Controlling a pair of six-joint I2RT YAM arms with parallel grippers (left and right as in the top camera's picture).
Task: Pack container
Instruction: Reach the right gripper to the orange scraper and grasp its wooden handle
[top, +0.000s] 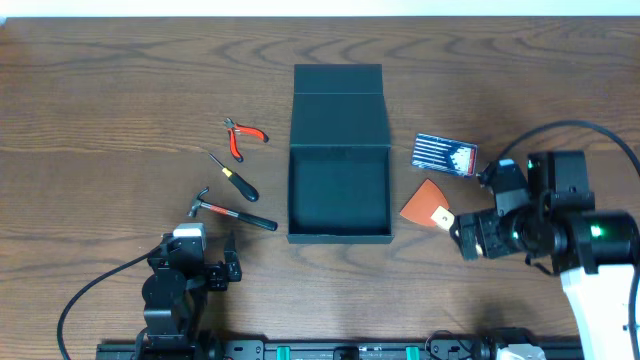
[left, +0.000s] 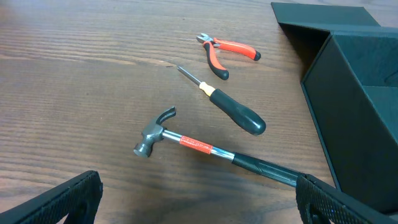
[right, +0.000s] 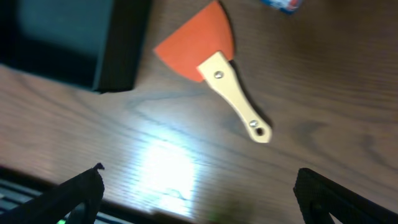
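No legible text or labels anywhere.

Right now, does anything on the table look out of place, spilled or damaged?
Nothing stands out. The container is open and empty; pliers, screwdriver and hammer lie beside it on one side, scraper and blue packet on the other, all intact.

Overhead top-down, wrist views low, probably sharing container (top: 338, 190)
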